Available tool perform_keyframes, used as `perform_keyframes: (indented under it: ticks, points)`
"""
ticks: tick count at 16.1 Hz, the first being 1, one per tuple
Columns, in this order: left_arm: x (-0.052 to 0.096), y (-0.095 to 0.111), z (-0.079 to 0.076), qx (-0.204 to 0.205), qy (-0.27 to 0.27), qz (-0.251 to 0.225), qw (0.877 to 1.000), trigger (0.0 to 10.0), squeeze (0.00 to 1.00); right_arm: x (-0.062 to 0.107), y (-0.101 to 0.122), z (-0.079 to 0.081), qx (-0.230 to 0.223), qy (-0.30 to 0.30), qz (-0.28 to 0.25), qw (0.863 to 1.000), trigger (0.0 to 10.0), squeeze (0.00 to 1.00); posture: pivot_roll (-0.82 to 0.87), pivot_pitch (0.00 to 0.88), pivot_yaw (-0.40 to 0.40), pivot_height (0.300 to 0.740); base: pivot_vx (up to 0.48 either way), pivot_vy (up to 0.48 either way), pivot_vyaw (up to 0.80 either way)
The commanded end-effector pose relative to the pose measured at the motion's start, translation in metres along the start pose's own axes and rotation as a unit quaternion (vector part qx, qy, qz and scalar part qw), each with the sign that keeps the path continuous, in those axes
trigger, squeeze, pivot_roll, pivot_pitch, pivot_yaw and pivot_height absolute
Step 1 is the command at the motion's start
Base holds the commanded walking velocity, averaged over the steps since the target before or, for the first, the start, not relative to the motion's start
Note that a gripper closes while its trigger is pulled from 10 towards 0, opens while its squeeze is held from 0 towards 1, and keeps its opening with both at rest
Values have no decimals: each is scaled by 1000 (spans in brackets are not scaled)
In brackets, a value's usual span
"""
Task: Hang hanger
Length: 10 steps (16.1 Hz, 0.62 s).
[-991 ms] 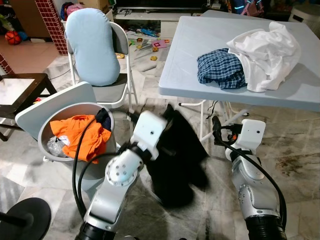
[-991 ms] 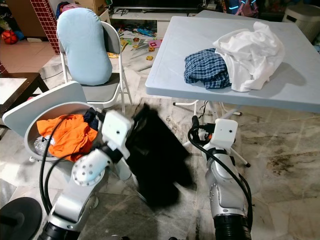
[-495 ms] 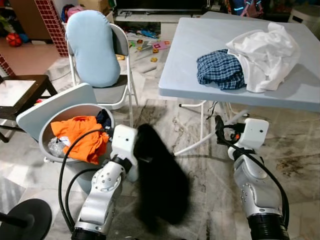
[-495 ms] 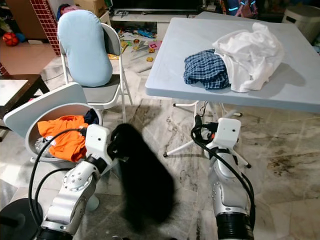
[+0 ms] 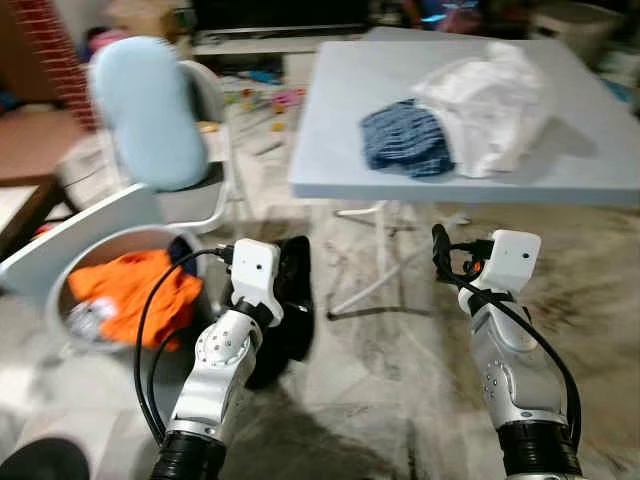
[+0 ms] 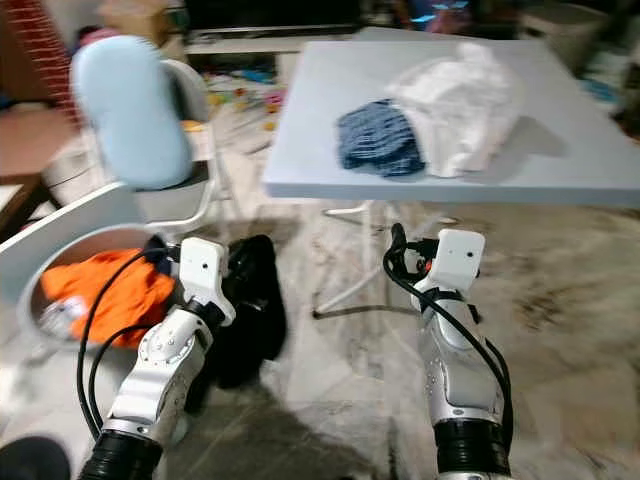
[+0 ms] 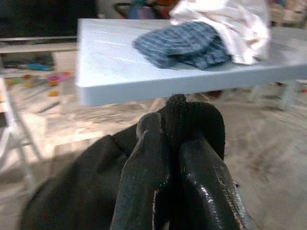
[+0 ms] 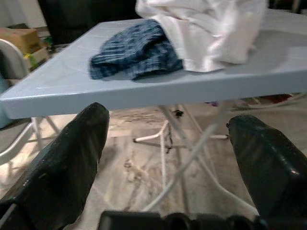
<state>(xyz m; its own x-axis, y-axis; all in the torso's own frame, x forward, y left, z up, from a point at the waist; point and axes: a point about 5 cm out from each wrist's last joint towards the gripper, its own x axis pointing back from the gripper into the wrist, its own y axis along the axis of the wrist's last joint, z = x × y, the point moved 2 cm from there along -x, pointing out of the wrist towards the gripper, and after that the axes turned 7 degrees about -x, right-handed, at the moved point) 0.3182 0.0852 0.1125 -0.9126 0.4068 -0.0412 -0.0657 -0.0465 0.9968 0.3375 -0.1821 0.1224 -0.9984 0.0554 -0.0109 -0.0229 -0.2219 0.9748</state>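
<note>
Standing at about nine o'clock from the robot, a round laundry basket (image 5: 60, 300) holds an orange garment (image 5: 130, 290), and behind it, near eleven o'clock, a folding chair (image 5: 205, 195) carries a pale blue cushion (image 5: 145, 110). Just inboard of the basket, the left gripper (image 7: 175, 143) has its two fingers pressed together on a black garment (image 5: 290, 300), which droops from the fingertips toward the marble floor (image 5: 390, 340); whether a hanger is inside it, I cannot tell. From twelve to two o'clock a light blue table (image 5: 330, 130) bears a plaid cloth (image 5: 405, 140) and a white cloth (image 5: 485, 90); its near edge and white legs (image 5: 395, 270) stand ahead of both arms. The right gripper (image 8: 172, 143) hangs at about two o'clock with fingers spread wide, holding nothing, well apart from the black garment. Bare floor lies between the arms.
</note>
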Motion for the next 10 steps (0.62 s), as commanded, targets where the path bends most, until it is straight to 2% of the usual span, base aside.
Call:
perform_keyframes:
  ticks: [1, 6, 10]
  points:
    - [-1, 5, -3, 0, -7, -13, 1000, 10000, 0, -1, -3, 1, 0, 5, 9, 1000, 10000, 0, -33, 6, 15, 740, 304, 247, -800]
    - [3, 2, -8, 0, -19, -15, 1000, 10000, 0, -7, 0, -3, -3, -2, 11, 1000, 10000, 0, -33, 38, 2, 740, 310, 247, -800]
    - [1, 8, -1, -13, -17, -21, 1000, 10000, 0, -11, -2, 13, -4, 17, 14, 1000, 10000, 0, -31, 76, -3, 740, 287, 61, -800]
